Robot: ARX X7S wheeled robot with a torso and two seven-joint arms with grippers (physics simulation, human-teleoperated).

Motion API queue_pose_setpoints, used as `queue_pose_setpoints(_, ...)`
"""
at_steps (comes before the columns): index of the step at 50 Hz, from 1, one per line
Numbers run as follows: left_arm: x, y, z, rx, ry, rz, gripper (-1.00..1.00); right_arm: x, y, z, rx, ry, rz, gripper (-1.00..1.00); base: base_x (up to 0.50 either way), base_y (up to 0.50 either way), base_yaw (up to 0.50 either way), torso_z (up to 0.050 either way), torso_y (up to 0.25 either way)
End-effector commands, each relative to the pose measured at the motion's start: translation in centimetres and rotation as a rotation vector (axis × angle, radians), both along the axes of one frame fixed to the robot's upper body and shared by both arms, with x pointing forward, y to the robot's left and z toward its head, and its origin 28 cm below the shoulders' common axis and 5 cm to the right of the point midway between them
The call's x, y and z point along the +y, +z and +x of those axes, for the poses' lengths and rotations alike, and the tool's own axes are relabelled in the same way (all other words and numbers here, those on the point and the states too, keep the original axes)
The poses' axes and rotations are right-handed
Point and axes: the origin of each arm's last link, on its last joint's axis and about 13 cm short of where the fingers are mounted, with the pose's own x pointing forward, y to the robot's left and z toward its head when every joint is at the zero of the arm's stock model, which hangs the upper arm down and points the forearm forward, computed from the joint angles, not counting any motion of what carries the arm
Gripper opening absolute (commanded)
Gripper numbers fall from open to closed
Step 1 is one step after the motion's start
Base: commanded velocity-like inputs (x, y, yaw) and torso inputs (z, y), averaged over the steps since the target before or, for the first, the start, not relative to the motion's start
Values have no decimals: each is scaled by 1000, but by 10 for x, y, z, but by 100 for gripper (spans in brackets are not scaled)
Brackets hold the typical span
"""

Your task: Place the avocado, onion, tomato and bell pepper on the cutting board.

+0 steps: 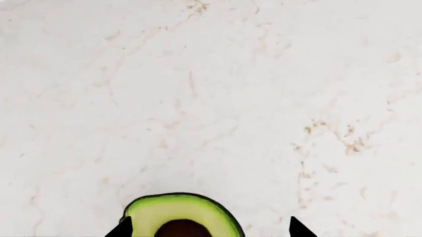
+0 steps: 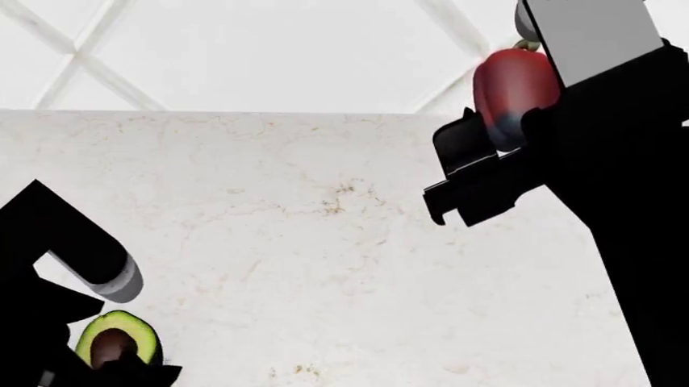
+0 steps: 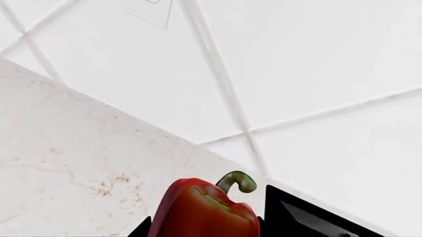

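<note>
The avocado [image 1: 178, 210] lies cut side up on the marble counter, its brown pit showing. It sits between the fingers of my left gripper [image 1: 207, 230], which is open. One fingertip is at the avocado's skin and the other stands apart from it. In the head view the avocado [image 2: 113, 340] is at the near left. My right gripper [image 3: 201, 228] is shut on the bell pepper [image 3: 204, 210], dark red with a curled green stem. It holds the bell pepper [image 2: 515, 81] high above the counter at the right. The onion, tomato and cutting board are out of view.
The pale marble counter [image 2: 323, 242] ends at a far edge [image 2: 269, 111], with white tiled surface [image 2: 269, 48] beyond. The right arm's black body [image 2: 624, 201] fills the right side of the head view.
</note>
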Motion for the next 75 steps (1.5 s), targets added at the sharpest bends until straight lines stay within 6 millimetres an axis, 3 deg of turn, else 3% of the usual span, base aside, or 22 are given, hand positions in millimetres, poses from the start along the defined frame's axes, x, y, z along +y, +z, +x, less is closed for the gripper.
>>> queue_pose_setpoints(1,-4,-8,2,-5,-23,-25,100,4,4,2,-39,36,28,-100,0,0,0,0,0)
queue_pose_setpoints(23,-2,-34,3,57,-5,-19,100,4,3,1,-35,38,25,-100,0,0,0,0,0)
queue_pose_setpoints(24,-2,-35,3,58,2,-17,-100,5,3,1,-35,39,24,-100,0,0,0,0,0)
queue_pose_setpoints(37,2,-11,0,-117,-4,11,-100,3,4,-3,-53,32,45,-100,0,0,0,0,0)
queue_pose_setpoints(44,7,32,-13,-303,25,-73,-100,1,9,-19,-98,23,76,-100,0,0,0,0,0)
queue_pose_setpoints(50,11,52,-30,-415,44,-142,-100,2,12,-31,-131,28,91,-100,0,0,0,0,0)
queue_pose_setpoints(64,16,71,-53,-644,106,-243,-100,9,19,-63,-241,67,119,-100,0,0,0,0,0)
queue_pose_setpoints(75,21,80,-78,-722,133,-314,-100,11,28,-89,-310,69,163,-100,0,0,0,0,0)
